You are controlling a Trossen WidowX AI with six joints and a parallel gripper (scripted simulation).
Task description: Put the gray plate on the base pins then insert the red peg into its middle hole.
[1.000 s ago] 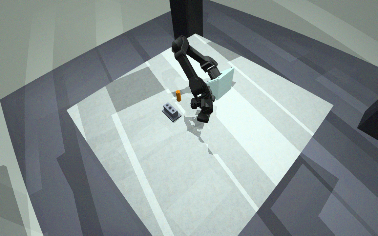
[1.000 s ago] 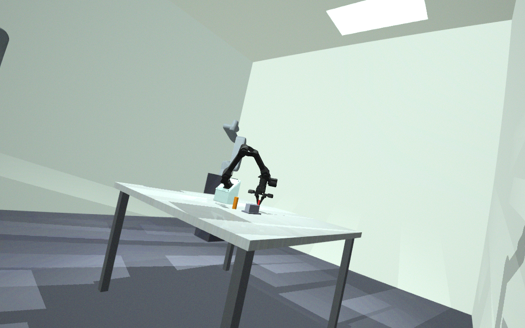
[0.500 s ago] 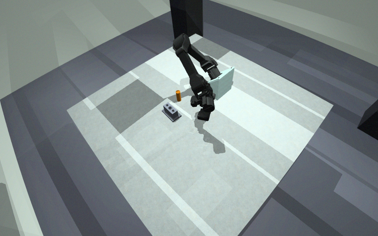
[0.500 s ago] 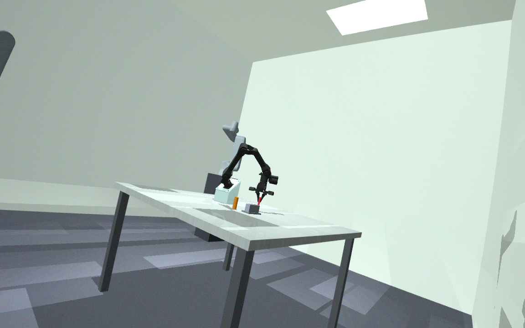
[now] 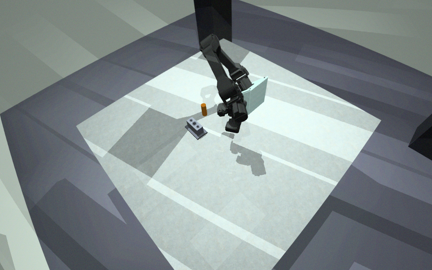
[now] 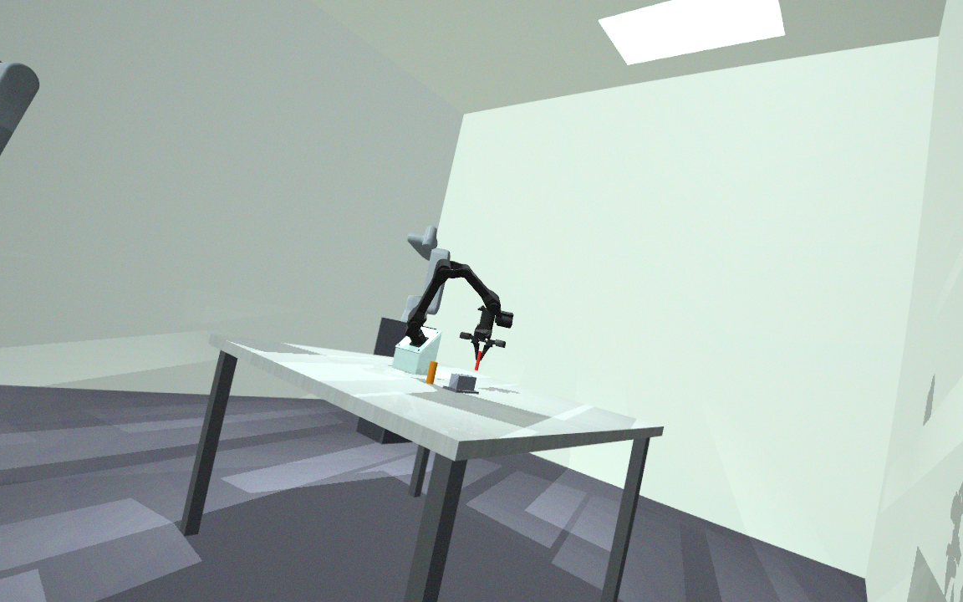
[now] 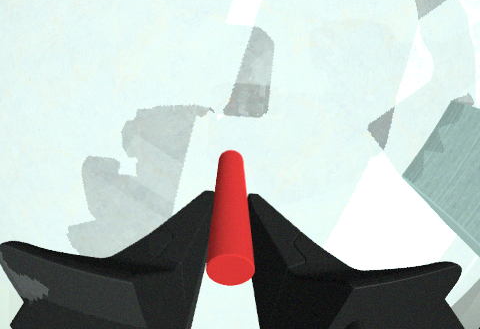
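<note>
The gray plate (image 5: pixel 194 123) (image 6: pixel 462 380), a block with three holes in a row along its top, lies flat on the dark base (image 5: pixel 205 133) (image 6: pixel 450 388). The pins are too small to tell apart from the holes. My gripper (image 6: pixel 480 354) (image 7: pixel 230 201) is shut on the red peg (image 6: pixel 477 364) (image 7: pixel 231 239). The peg is roughly upright, with its lower end a little above the table top, beyond the plate and base in the exterior view. In the top view the arm hides the peg and the fingertips.
An orange cylinder (image 5: pixel 204 110) (image 6: pixel 431 372) stands upright close to the base. The arm's pale green mounting box (image 5: pixel 257 95) (image 6: pixel 414 360) (image 7: pixel 445 164) stands on the table (image 5: pixel 210 188) (image 6: pixel 395 408) behind the gripper. Gray arms stand beyond the table in the exterior view.
</note>
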